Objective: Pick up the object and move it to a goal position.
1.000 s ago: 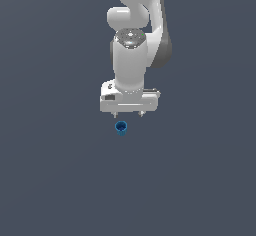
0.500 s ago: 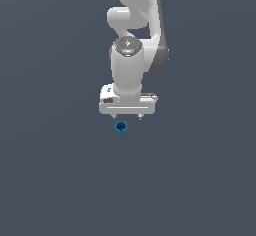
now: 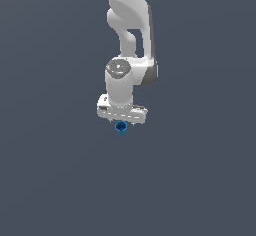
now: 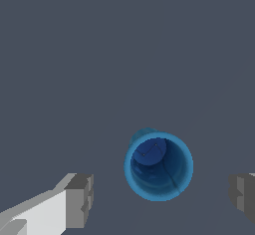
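The object is a tiny bright-blue cup with a darker blue inside, standing open side up on the grey floor. My white gripper hangs straight above it, its hand just over the cup's rim. In the wrist view the cup sits in the gap of the gripper, between one grey fingertip and the other. The jaws stand wide apart and neither pad touches the cup. The gripper is open and holds nothing.
A plain dark grey floor lies all around the cup. The white arm rises above the hand. No goal marker shows in either view.
The gripper has come down towards the cup, and the hand has tilted slightly. The cup has not moved.
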Robot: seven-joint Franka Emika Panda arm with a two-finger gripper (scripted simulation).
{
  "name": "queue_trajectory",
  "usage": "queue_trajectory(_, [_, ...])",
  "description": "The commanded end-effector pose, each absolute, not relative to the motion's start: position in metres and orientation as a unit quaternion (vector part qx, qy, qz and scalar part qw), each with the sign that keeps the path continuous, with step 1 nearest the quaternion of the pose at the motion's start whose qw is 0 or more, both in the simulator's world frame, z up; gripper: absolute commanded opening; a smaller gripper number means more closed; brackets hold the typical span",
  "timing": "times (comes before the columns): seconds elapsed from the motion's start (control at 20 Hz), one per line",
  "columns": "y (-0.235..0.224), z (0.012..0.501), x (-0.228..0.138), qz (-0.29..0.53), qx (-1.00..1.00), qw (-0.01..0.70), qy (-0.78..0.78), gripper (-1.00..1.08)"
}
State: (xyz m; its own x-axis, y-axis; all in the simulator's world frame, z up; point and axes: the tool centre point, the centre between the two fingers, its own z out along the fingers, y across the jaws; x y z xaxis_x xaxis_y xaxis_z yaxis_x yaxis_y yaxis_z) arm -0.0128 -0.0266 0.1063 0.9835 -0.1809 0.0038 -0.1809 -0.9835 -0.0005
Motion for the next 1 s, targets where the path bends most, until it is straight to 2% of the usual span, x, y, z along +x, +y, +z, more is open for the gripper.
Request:
queue_trajectory(0.0, [-0.030,0.096,-0.016,-0.001,-0.994,0.000,0.106,1.00])
queue_trajectory(0.45, [-0.032,0.086,-0.018,0.000,-0.994,0.000,0.112,1.00])
queue_trajectory(0.95, [-0.032,0.044,-0.019,0.000,-0.994,0.000,0.114,1.00])
